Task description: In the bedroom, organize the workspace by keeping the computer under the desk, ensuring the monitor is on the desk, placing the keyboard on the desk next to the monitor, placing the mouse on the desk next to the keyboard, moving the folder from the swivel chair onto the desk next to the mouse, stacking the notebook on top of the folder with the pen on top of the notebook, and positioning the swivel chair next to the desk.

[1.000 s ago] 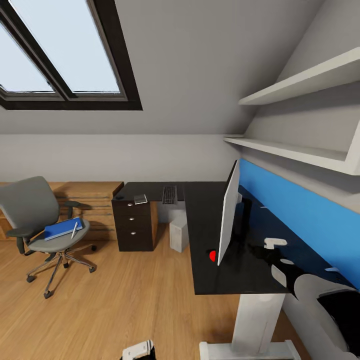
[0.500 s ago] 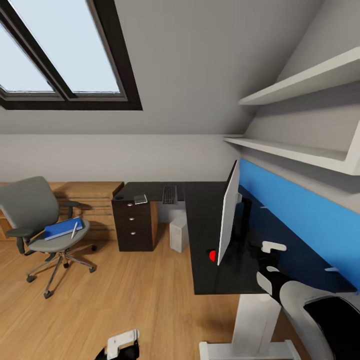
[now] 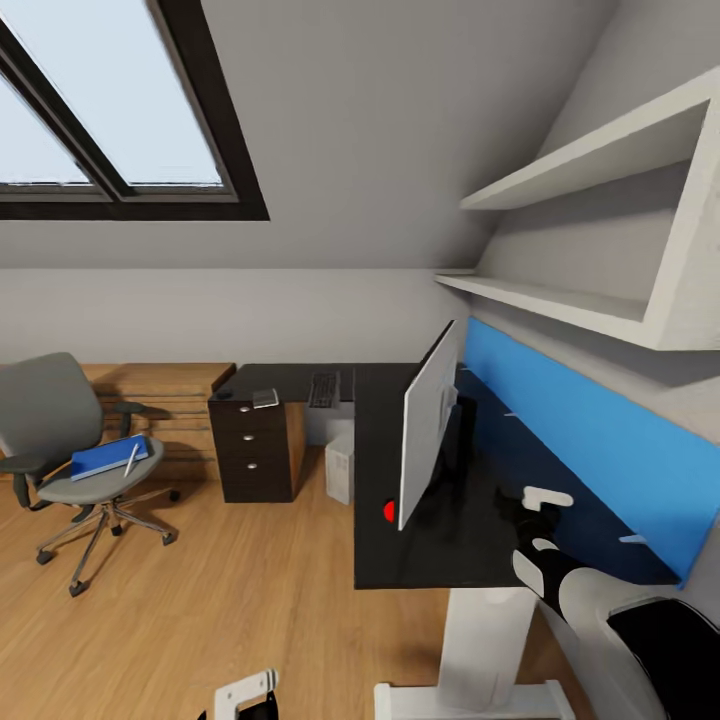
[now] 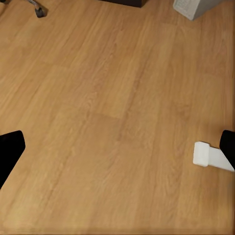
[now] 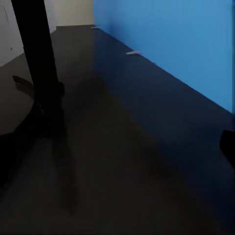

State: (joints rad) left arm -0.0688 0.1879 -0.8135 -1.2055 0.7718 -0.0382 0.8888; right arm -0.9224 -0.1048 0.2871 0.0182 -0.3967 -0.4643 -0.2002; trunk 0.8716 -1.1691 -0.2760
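Camera now panned right; blue folder (image 3: 102,457) on swivel chair (image 3: 60,440)

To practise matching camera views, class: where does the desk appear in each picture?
Head view: desk at centre-right, its black top under the monitor.
Left wrist view: drawer unit, a dark strip at the top edge.
Right wrist view: glossy top across the foreground.
Shared landmark: blue back panel, in head and right wrist views.

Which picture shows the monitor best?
The head view: the whole monitor shows there, edge-on, standing on the desk with a red light at its base. The right wrist view shows its black stand close up. The left wrist view looks at the floor.
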